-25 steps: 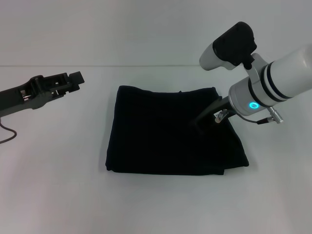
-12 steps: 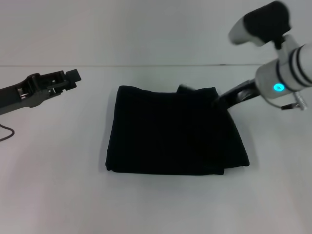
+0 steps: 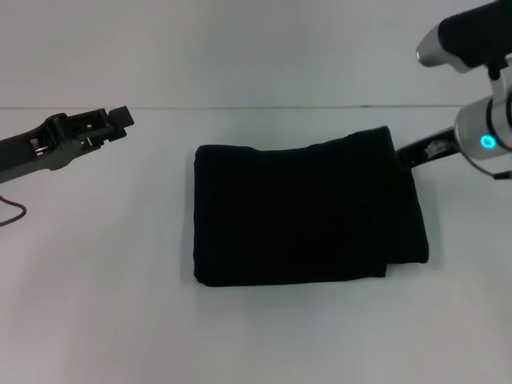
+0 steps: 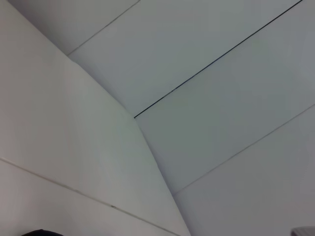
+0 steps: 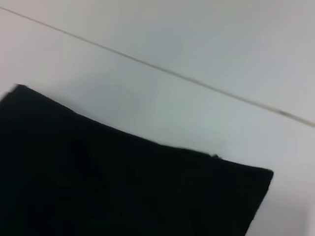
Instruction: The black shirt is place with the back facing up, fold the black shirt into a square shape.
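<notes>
Now right gripper point(image 3: 408, 154) at far right corner of black shirt point(image 3: 308, 212), fingers hidden against dark cloth; cannot tell whether clamped on corner or let go. Left gripper point(image 3: 118, 120) held off to left above table point(image 3: 104, 264), well apart from shirt, empty, jaw opening unclear. Shirt lies mid-table, folded into compact near-square block, right edge layered and slightly uneven. Judged: final tidying step. Next move calls for squaring right edge, then pulling clear.

Dark grey left claw point(image 3: 120, 117), white right arm point(image 3: 480, 128), cyan ring light point(image 3: 487, 142)
</notes>
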### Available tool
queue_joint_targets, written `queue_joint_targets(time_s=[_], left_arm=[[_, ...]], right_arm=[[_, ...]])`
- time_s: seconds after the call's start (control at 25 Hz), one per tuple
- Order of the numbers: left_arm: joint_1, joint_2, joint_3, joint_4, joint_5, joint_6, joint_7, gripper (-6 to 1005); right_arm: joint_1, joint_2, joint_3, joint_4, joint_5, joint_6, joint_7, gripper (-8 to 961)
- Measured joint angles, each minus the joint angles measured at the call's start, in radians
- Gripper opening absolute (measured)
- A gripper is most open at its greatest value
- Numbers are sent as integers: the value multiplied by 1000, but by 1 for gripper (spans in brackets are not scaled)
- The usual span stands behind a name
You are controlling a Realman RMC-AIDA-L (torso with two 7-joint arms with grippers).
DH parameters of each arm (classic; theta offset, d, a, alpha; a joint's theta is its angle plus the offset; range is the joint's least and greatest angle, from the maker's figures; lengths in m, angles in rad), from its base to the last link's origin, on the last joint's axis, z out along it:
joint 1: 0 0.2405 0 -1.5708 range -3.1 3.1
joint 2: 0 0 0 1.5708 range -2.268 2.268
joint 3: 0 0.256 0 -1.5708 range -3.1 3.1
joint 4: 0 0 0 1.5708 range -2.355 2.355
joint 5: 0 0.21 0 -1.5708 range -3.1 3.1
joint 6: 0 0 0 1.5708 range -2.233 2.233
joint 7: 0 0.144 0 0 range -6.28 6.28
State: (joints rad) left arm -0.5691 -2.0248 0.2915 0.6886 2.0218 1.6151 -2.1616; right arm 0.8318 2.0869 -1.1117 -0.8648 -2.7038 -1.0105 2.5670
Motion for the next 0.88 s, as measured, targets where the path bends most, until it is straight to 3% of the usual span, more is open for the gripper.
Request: queue_joint_targets(time_s=[0.16,0.36,0.72,0.88], left_arm=[[-1,0,0,-5,-1,0,0,389],[0,1,0,-13,-11,0,-4,388],[-1,2,0,-29,-31,3,-1,387],[1,2,-1,-31,-41,9,0,387]], right_arm=[[34,1,-2,115,-6,64,5,67],[47,-7,9,170,-10,91,9,99],[39,-44,123,96,-43,158,79,157],[33,-72,194,40,8,85,73,182]])
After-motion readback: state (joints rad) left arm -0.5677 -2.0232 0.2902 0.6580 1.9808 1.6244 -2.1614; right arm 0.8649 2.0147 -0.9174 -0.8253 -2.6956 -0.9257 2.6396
